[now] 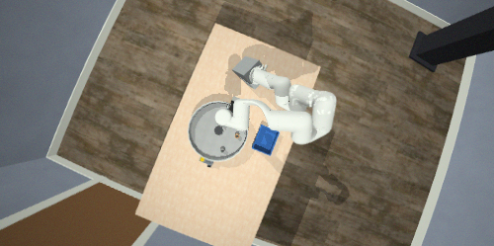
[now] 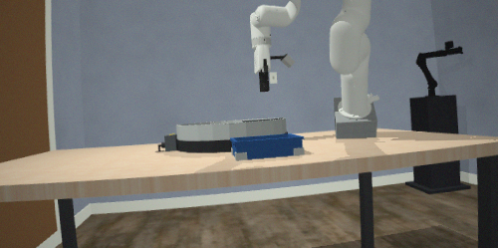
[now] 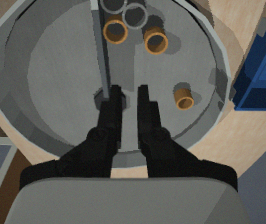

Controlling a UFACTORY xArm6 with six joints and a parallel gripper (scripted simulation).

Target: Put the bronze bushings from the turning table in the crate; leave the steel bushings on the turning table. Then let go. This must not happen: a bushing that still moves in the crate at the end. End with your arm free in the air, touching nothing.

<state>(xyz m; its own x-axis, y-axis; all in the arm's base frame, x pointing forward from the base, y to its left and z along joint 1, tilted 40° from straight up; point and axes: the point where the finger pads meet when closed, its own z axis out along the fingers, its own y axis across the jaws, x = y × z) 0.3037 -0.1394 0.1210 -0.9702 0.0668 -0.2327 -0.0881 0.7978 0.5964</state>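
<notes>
The grey turning table (image 3: 84, 63) fills the wrist view and shows from the side (image 2: 231, 133) and from above (image 1: 215, 131). Three bronze bushings sit on it: one (image 3: 116, 31) and another (image 3: 156, 42) toward the far side, and a third (image 3: 184, 96) near the right rim. Two steel bushings (image 3: 134, 15) stand close together at the far rim. My gripper (image 3: 129, 98) (image 2: 264, 87) hangs high above the table, its black fingers nearly together and empty. The blue crate (image 3: 260, 70) (image 2: 267, 145) stands just right of the turning table.
A raised divider bar (image 3: 97, 36) runs across the turning table. The arm's grey base (image 2: 355, 124) stands behind the crate. A small yellow and grey motor block (image 1: 204, 160) sticks out from the turning table's rim. A black camera stand (image 2: 434, 112) is off the table at right.
</notes>
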